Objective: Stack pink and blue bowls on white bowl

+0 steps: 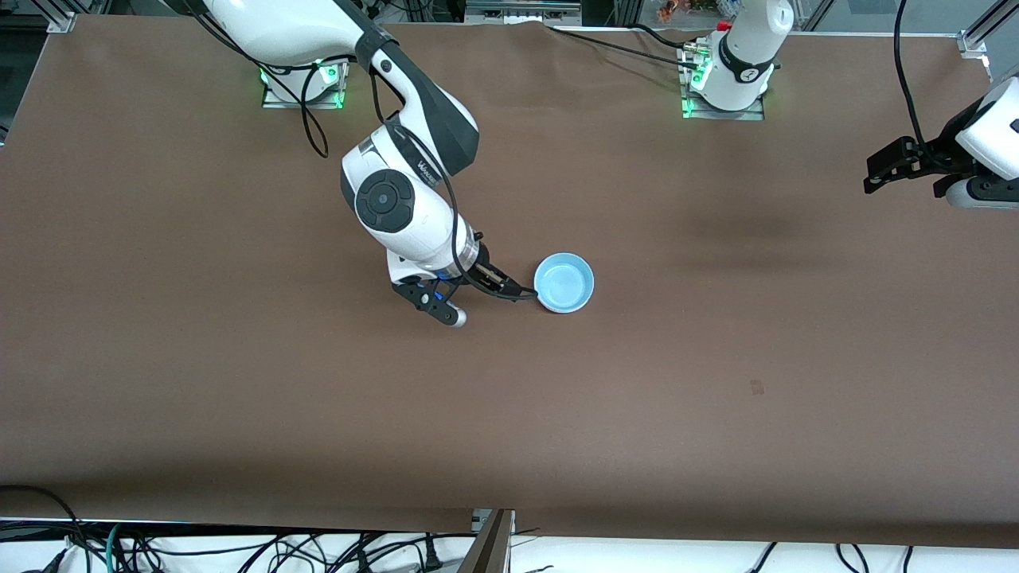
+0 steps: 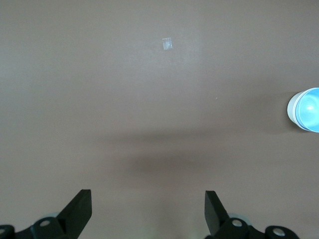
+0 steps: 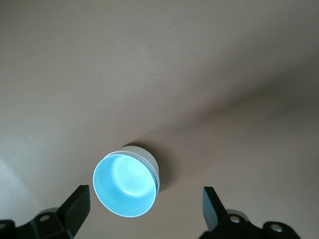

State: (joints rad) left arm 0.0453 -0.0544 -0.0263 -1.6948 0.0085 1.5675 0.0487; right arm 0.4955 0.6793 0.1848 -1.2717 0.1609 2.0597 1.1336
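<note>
The light blue bowl [image 1: 564, 282] sits upright near the middle of the table, nested as the top of a stack. Under its rim the right wrist view shows the white bowl's outer wall [image 3: 151, 160]. The pink bowl is hidden. My right gripper [image 1: 486, 302] is open and empty, well above the stack. In the right wrist view the blue bowl [image 3: 124, 186] lies between the spread fingers. My left gripper [image 1: 876, 175] waits open and empty, high over the left arm's end of the table.
The brown table [image 1: 716, 398] carries a small faint mark [image 1: 756, 387] nearer the front camera, which shows as a pale square [image 2: 168, 44] in the left wrist view. The stack shows at that view's edge [image 2: 306, 109]. Cables [image 1: 239, 549] hang along the front edge.
</note>
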